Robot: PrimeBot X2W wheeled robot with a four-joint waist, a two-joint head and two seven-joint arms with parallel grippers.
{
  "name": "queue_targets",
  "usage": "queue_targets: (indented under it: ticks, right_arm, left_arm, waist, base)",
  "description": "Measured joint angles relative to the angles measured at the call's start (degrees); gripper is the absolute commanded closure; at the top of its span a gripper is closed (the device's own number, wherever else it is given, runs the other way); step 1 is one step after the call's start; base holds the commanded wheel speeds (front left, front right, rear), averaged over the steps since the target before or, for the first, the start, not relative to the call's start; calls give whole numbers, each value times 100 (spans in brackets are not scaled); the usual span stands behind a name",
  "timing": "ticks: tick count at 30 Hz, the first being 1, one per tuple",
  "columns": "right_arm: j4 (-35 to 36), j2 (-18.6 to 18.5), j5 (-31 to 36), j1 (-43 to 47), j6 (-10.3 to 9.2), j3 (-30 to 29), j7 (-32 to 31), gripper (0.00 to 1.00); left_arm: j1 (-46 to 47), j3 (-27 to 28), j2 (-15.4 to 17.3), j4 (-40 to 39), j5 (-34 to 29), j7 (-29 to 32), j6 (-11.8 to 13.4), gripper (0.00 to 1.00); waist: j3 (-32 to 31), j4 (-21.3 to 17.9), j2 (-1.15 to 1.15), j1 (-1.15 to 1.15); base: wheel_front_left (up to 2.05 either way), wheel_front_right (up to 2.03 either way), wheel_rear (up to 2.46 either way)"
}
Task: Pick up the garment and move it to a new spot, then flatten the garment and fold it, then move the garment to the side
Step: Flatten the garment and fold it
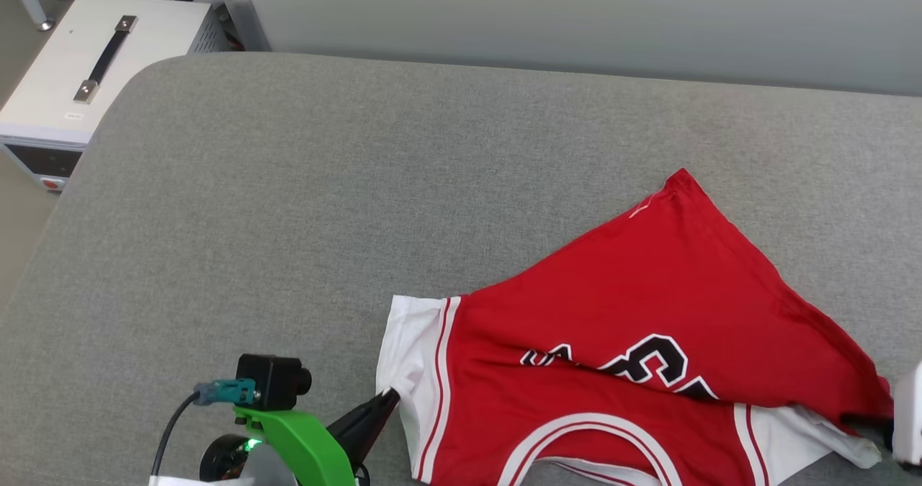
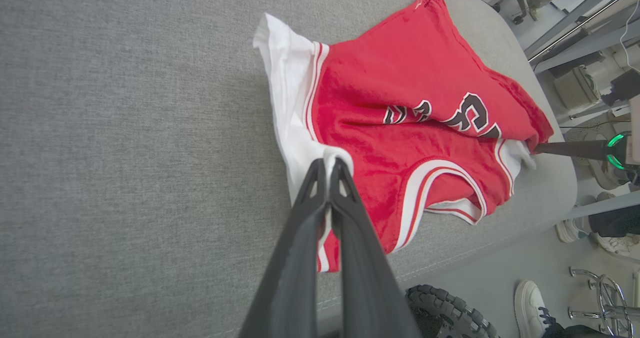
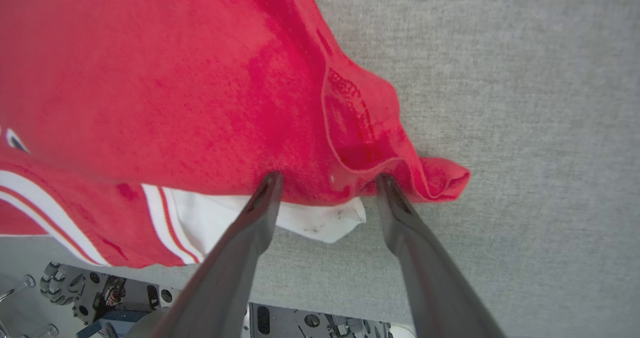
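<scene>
The garment, a red jersey with white sleeves and black lettering, lies crumpled at the front right of a grey cushioned surface. My left gripper is shut on the white sleeve at the garment's left end; in the left wrist view its fingers pinch a fold of that sleeve. My right gripper stands open at the garment's right end. Its fingertips rest at the red hem, and the cloth between them is loose. That gripper also appears at the head view's right edge.
A white box with a black handle stands off the back left corner. The cushion's front edge runs just below the garment. Beyond it are a knobbly tyre, a person's white shoe and metal frames.
</scene>
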State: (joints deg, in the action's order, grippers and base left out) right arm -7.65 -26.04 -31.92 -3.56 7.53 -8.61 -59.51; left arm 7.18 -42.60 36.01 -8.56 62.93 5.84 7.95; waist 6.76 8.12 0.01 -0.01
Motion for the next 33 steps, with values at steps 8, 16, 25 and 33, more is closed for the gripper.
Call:
queue_targets:
  ticks: [8,16,25,33]
  right_arm:
    - [967,-151,-267,-944,0,133,-709,0]
    - [1067,-105,-107,-2420,0,746,-1278,0]
    - [256,-203,236,-3482,0,1192,-1306,0]
    - [-383,-394,432,-3903,0,1538,-1070,0]
  left_arm:
    - [170,4,10,-201,-129,-1,2,100]
    - [581,-32,-62,-446,-410,0,-14,100]
    - [824,-153,-344,-474,-566,-77,-113,100]
    - [990,-204,-501,-352,-650,-135,-222,100]
  waist:
    - [254,110,0,0]
    - [747,362,0,0]
    - [1375,785,0,1]
    - [1816,1146,0,1]
  base:
    - [0,0,0]
    - [0,0,0]
    - [0,0,0]
    - [0,0,0]
